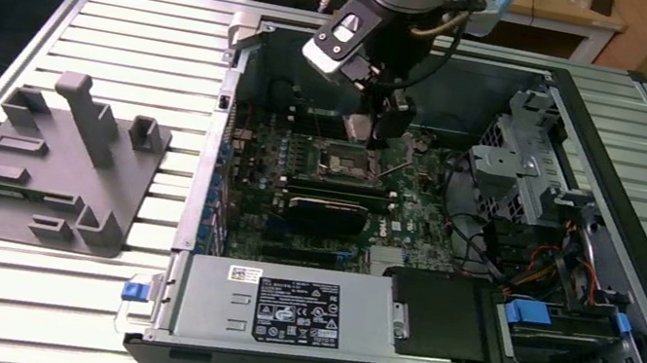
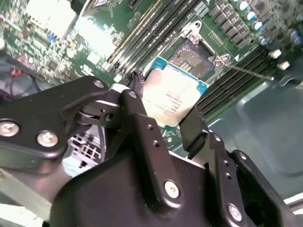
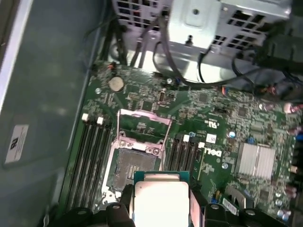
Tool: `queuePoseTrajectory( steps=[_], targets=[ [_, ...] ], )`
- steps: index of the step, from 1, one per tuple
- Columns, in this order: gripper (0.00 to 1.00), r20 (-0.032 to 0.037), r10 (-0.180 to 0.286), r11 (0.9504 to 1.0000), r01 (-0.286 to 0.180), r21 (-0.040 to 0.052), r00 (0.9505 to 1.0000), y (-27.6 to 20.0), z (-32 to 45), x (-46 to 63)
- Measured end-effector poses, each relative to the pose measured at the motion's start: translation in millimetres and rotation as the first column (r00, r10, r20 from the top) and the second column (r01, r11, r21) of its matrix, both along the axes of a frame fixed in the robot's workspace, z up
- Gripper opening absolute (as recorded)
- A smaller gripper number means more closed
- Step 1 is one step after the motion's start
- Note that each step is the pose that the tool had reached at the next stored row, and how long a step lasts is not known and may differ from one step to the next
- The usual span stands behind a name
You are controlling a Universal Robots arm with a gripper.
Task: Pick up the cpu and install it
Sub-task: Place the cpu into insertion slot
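My gripper (image 1: 370, 132) hangs inside the open computer case, shut on the cpu (image 1: 359, 129). In both wrist views the cpu (image 2: 171, 98) is a flat square chip with a silvery top and a blue-green rim, clamped on two opposite edges between the black fingers (image 2: 190, 126). It hovers just above the motherboard, beside and slightly off the open socket (image 2: 193, 56). The first wrist view has the cpu (image 3: 161, 201) close to the camera and the bare socket (image 3: 135, 166) right past it, its metal frame flipped up.
Memory slots (image 3: 90, 156) flank the socket. A silver heatsink (image 3: 255, 160) and cables lie on the board. The drive cage (image 1: 532, 152) and power supply (image 1: 283, 308) fill the case's sides. A grey tray (image 1: 49, 170) sits on the slatted table at the exterior view's left.
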State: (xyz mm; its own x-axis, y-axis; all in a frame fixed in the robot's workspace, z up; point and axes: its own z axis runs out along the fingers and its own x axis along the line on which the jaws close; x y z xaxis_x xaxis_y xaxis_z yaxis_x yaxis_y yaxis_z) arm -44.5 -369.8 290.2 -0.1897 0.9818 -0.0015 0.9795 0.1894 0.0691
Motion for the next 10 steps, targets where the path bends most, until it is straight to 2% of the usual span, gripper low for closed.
queuePoseTrajectory(
  steps=[4,10],
  targets=[
    [0.55,0.0000,-0.064,0.9980,0.064,0.0002,0.9980,0.1,-1.9,-0.2],
    [0.55,-0.0001,-0.069,0.9976,0.069,0.0000,0.9976,4.8,-9.2,-1.1]
  ],
)
